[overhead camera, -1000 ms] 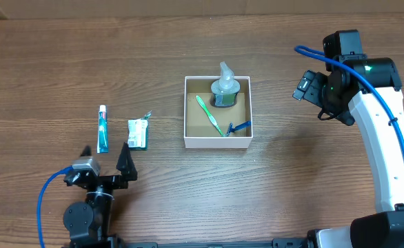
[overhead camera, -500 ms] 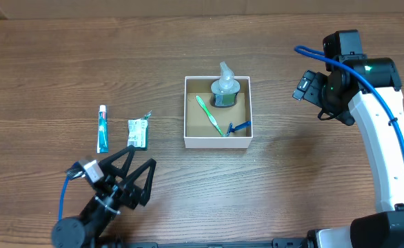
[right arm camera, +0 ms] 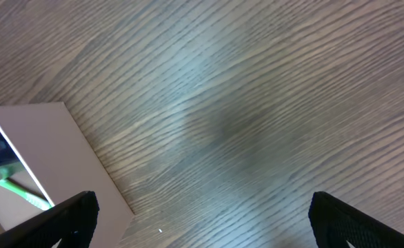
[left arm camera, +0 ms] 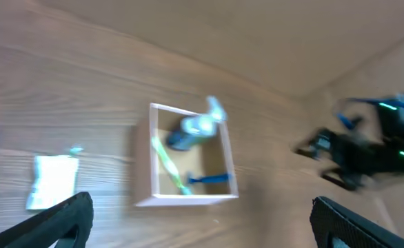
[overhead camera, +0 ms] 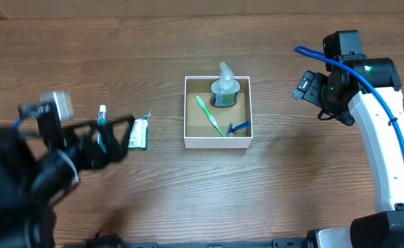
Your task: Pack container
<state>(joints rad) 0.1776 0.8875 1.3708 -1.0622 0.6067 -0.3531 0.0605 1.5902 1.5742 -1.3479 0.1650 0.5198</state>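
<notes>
Well, L end effector point(left arm camera: 202, 207) splayed, left of container point(overhead camera: 218, 143).

The table point(overhead camera: 188, 193) is brown with dark wood grain; the box point(overhead camera: 218, 142) has white walls and a brown floor. Inside are a green toothbrush point(overhead camera: 208, 115), a blue razor point(overhead camera: 239, 127) and a pale bottle point(overhead camera: 225, 86) with a dark green base. The tube point(overhead camera: 102, 112) is white and teal, the packet point(overhead camera: 139, 133) white and green, the right arm point(overhead camera: 378, 148) white with a blue cable point(overhead camera: 394, 124).
</notes>
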